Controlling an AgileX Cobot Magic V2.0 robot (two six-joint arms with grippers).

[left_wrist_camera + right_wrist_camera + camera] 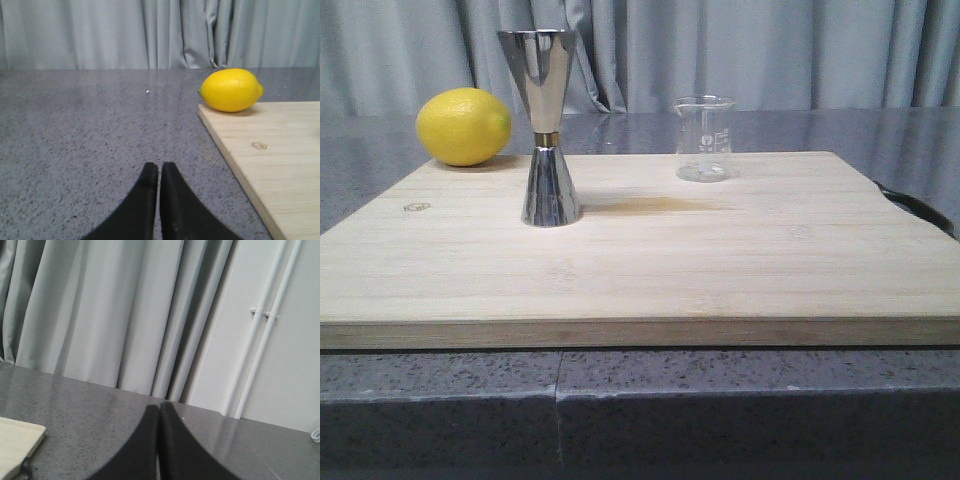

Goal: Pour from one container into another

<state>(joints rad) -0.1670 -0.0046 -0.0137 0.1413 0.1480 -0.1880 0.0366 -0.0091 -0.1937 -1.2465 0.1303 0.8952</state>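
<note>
Beaker (704, 138) and jigger (546, 126) stand upright, well apart on the board (640, 270); left hand (159, 170) and right hand (159, 410) both pressed together, holding nothing.

Clear glass beaker (704, 138) stands upright at the board's far edge; tall shiny steel jigger (545, 125) with a gold waist band stands upright well left, nearer

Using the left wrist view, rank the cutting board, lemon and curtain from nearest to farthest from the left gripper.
1. Cutting board: its edge lies just to the robot's right of the left gripper.
2. Lemon: by the board's far corner.
3. Curtain: beyond the counter.
</note>
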